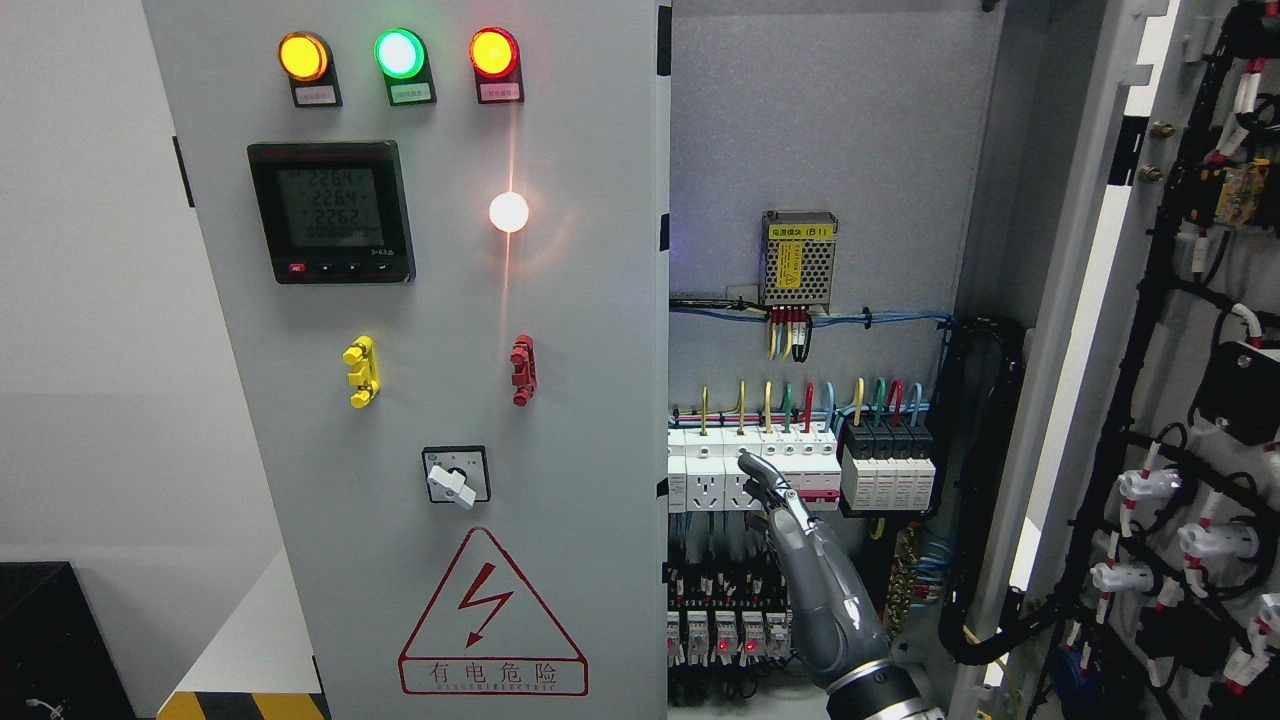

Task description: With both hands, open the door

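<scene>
The grey cabinet's left door (590,330) is closed and carries lamps, a meter and switches. The right door (1090,330) stands swung wide open at the picture's right, its inner side with black cable looms facing me. My right hand (768,490) rises from the bottom edge right of the middle into the open cabinet. Its fingers are stretched out, slightly bent, and hold nothing. The fingertips lie in front of the row of white breakers (790,470), just right of the left door's edge. My left arm does not show.
Inside the cabinet are a metal power supply (798,258), coloured wires, black modules (888,470) and relays with red lights (720,635). A danger sign (490,620) marks the left door. A black box (45,640) and a hazard-striped edge (240,705) sit at lower left.
</scene>
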Controlling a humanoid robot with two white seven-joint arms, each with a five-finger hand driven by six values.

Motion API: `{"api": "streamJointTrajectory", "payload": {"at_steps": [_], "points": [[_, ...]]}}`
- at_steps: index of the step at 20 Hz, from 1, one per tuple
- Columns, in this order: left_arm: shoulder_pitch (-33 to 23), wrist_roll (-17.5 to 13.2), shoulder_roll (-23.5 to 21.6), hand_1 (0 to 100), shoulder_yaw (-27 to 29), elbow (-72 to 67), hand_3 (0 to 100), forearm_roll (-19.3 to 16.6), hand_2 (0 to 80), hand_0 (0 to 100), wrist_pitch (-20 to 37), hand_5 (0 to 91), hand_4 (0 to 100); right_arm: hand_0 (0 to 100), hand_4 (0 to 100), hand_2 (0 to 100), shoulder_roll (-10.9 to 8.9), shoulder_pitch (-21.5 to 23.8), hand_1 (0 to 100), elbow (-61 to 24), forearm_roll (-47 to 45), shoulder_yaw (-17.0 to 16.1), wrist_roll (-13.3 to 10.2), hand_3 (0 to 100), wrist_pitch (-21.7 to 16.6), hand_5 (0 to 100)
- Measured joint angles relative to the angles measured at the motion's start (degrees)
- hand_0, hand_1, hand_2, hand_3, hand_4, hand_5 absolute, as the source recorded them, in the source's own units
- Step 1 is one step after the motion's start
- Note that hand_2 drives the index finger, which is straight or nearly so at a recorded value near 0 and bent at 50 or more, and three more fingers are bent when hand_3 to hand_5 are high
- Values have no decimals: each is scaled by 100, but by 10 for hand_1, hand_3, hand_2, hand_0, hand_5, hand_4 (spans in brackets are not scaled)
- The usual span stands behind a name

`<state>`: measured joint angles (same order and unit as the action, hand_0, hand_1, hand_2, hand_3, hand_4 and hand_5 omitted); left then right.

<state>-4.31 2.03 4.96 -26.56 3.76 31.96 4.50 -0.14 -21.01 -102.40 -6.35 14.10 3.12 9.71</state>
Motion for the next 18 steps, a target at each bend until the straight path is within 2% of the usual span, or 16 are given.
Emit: {"api": "streamJointTrajectory", "payload": {"at_steps": [11, 18], "points": [[0, -1, 19, 0, -1, 8, 0, 3, 0, 0, 0, 0, 0, 191, 0, 0, 9, -523, 0, 466, -36, 22, -14, 0, 154, 0], [0, -1, 25, 0, 1, 9, 0, 3, 0, 0, 0, 0, 0, 191, 0, 0, 11, -757, 0, 630, -56, 80, 69, 0, 161, 0]]}}
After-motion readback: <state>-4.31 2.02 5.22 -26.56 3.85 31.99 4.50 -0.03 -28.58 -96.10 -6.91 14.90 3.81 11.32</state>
